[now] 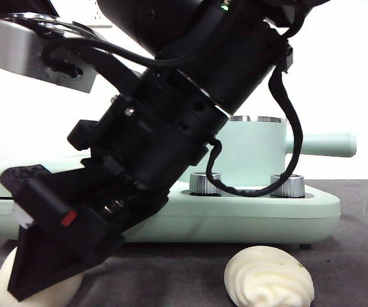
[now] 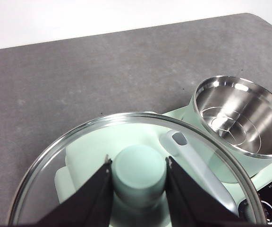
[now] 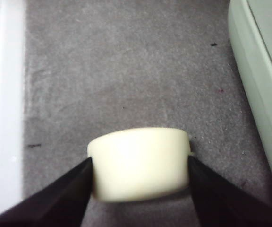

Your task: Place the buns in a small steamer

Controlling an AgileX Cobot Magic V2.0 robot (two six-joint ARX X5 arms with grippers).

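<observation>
Right gripper (image 3: 140,172) jaws closed against both sides of smooth cream bun (image 3: 140,163), on grey table (image 3: 126,71). Swirled, ridged bun (image 1: 270,277) lies near. Left gripper (image 2: 138,172) clamps lid knob (image 2: 140,174); steamer (image 2: 242,120) open, steel-lined

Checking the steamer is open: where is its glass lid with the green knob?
The glass lid is held clear of the steel-rimmed mint-green pot, its knob clamped in the left gripper; front view shows it top left.

Dark grey table (image 1: 356,256): swirled bun (image 1: 269,278), smooth bun (image 1: 40,288), mint-green appliance base (image 1: 235,217) resting directly on it.
</observation>
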